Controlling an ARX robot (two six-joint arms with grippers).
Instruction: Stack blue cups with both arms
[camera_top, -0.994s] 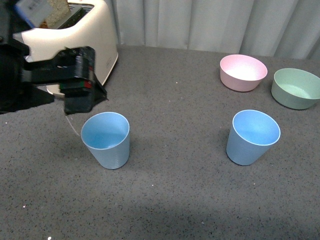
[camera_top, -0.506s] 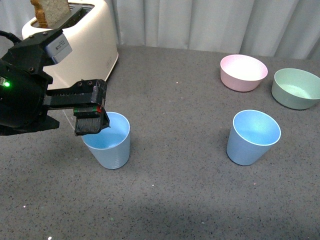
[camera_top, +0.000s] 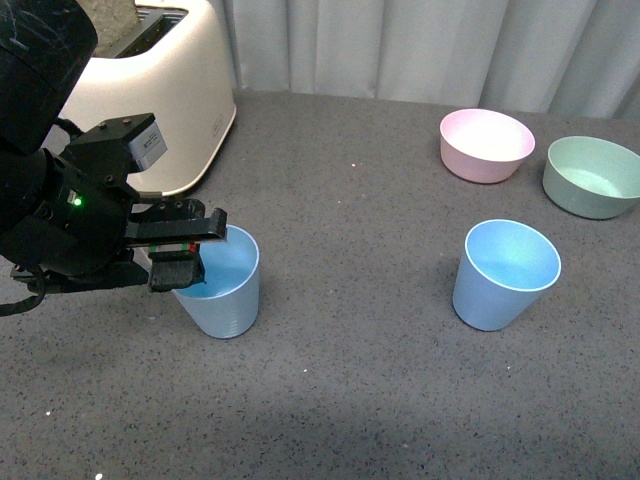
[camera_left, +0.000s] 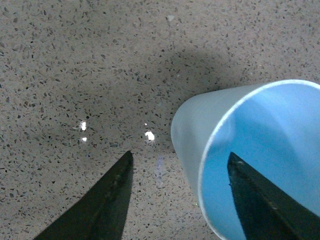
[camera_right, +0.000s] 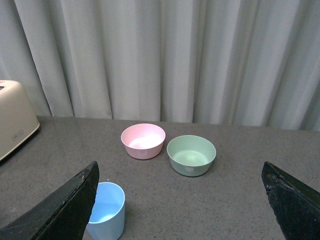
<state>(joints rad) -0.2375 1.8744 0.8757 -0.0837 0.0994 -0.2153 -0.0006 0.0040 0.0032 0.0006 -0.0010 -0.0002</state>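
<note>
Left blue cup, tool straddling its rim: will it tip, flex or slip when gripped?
The left cup looks thin-walled and empty, so probably light; its wall may flex under the left tool. Its base is narrower than its rim, so a sideways nudge could tip it. Matte finish probably limits slipping.

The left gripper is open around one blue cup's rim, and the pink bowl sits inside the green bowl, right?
No. The pink bowl stands beside the green bowl, as the right wrist view shows. The left gripper is open around the rim of a blue cup.
</note>
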